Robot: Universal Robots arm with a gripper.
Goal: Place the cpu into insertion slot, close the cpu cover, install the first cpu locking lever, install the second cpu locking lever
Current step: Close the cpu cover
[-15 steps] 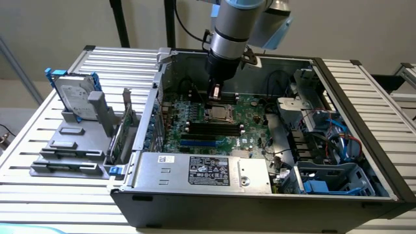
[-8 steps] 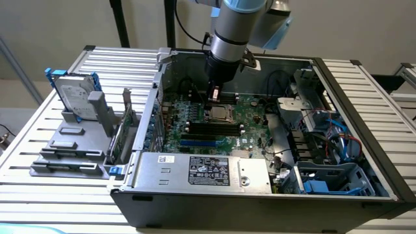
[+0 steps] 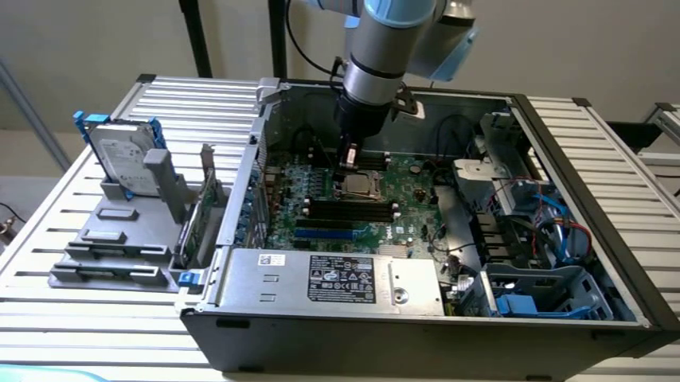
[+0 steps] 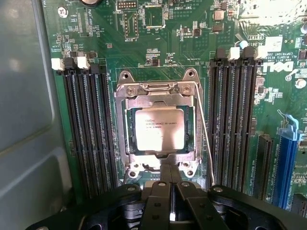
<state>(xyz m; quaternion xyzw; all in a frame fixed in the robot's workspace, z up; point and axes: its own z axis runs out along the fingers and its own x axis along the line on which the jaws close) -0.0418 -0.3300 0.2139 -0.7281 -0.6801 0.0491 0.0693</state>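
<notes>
The cpu (image 4: 159, 128) lies in the insertion slot (image 4: 189, 132), which is mostly hidden under the lowered cpu cover (image 4: 158, 93). The fingers (image 4: 165, 175) are pressed together with nothing between them, at the cover's edge. Whether they touch it is hard to tell.

Soft, even light was everywhere, no harsh shadows. The cpu (image 4: 159, 128) just ahead of the claw (image 4: 170, 168) caught mild glare; the claw itself looked dark.

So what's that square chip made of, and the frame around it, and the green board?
The cpu top looks like matte metal: dull silver-grey with printed lettering. The cpu cover seems to be stamped steel, brighter and glinting. The green board is probably lacquered circuit-board laminate, glossy with fine traces.
</notes>
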